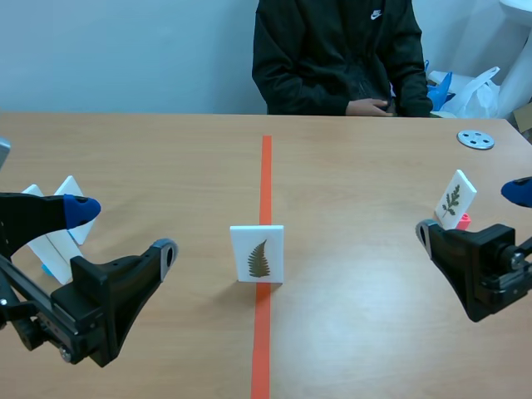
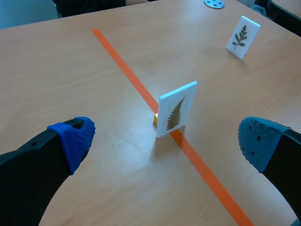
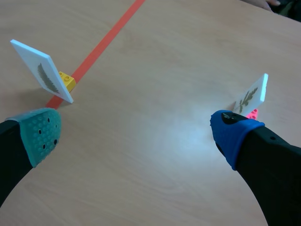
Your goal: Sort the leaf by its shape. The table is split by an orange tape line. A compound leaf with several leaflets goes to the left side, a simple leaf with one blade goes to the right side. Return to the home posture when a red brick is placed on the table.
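Note:
A white card with a brown fern-like leaf [image 1: 257, 253] stands upright on the orange tape line [image 1: 265, 174], propped by a small yellow brick [image 2: 155, 118]. In the left wrist view this card [image 2: 176, 114] stands just ahead of my left gripper [image 2: 167, 143], which is open and holds nothing. In the scene view, the left gripper [image 1: 125, 231] hangs left of the card. My right gripper [image 1: 471, 214] is open and empty at the right. In the right wrist view the card [image 3: 44, 75] is ahead of the teal pad of the right gripper [image 3: 136, 132].
A second card with a green compound leaf [image 1: 455, 198] stands on a pink brick [image 3: 252, 113] on the right side. White cards [image 1: 51, 229] stand at the far left. A metal disc [image 1: 475, 139] lies far right. A person [image 1: 341, 54] sits across the table.

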Available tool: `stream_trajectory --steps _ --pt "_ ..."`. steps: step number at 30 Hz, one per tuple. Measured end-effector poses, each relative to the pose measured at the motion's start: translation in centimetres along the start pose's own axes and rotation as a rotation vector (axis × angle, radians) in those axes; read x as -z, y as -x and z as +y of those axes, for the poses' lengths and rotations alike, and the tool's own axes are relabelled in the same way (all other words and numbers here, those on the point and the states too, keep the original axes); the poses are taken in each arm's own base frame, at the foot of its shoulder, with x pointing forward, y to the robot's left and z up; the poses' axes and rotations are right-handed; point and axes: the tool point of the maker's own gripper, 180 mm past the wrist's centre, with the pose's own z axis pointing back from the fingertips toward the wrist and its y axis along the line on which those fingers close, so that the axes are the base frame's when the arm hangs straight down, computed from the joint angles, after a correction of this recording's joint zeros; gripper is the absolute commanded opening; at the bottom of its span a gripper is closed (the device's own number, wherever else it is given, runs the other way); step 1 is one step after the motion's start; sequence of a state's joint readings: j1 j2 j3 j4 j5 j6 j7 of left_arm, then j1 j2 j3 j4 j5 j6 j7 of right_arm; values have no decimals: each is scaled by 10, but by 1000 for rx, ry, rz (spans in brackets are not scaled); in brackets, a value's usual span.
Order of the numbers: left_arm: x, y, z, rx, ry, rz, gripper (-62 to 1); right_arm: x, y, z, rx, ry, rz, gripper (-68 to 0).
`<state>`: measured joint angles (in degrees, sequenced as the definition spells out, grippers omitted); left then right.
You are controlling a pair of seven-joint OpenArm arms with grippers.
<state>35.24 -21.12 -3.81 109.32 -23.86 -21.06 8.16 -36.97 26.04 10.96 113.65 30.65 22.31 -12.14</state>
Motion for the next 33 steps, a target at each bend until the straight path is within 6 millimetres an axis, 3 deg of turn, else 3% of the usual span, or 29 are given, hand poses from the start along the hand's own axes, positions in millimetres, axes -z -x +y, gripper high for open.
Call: stream_trajectory --steps 10,33 --pt "0 0 0 0 0 0 14 26 32 31 28 -143 35 4" --pt "0 0 0 0 0 0 14 117 54 95 -165 -420 -41 4"
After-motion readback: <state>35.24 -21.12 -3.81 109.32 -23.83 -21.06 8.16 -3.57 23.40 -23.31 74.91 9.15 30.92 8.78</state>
